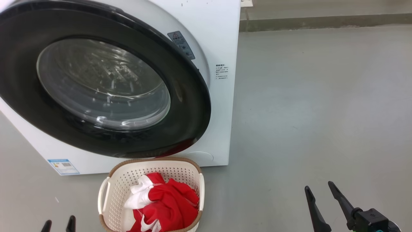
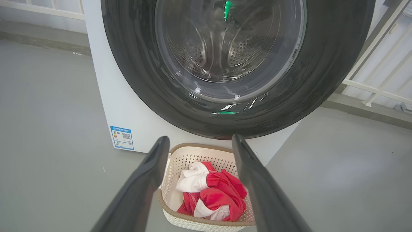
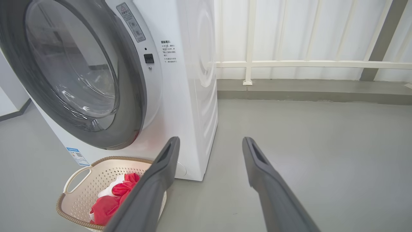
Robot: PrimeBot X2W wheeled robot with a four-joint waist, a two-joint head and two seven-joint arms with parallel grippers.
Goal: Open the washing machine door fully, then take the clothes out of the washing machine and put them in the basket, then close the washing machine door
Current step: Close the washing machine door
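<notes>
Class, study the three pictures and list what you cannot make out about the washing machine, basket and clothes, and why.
- Whether anything lies in the drum: glare on the door glass, and its black rim, hide the bottom.
- Number of clothes: bunched in one heap.
- Basket near end: cut by the head view's bottom edge.
- Print on the blue label: too small, head and left wrist views.

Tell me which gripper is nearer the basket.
Left. The left gripper sits just off the left side of the basket, open and empty. The right gripper is well off to the basket's right, over the floor, also open.
</notes>
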